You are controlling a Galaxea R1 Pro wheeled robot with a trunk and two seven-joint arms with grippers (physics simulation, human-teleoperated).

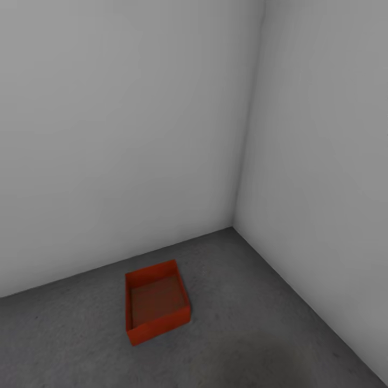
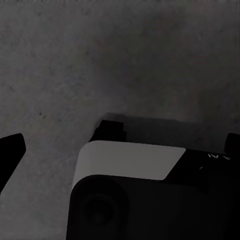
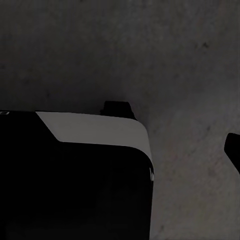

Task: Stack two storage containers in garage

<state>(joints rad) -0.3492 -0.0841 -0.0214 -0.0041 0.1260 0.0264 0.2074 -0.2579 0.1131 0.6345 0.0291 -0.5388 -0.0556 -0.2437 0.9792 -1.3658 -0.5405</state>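
Note:
One orange-red storage container (image 1: 157, 301) sits upright and empty on the dark grey concrete floor (image 1: 253, 334) of the garage, near the corner where two pale grey walls meet. Nothing is stacked in or on it. In the left wrist view, my left gripper (image 2: 120, 150) is open, its black fingertips (image 2: 11, 152) far apart at the frame's edges, hanging over bare concrete with nothing between them. In the right wrist view, my right gripper (image 3: 120, 150) also holds nothing, with one black fingertip (image 3: 233, 149) far out at the edge.
Pale grey walls (image 1: 118, 134) close the space behind and to the right of the container. The robot's own white and black base (image 2: 130, 165) lies under both wrists, base (image 3: 95, 135). Open concrete stretches in front of the container.

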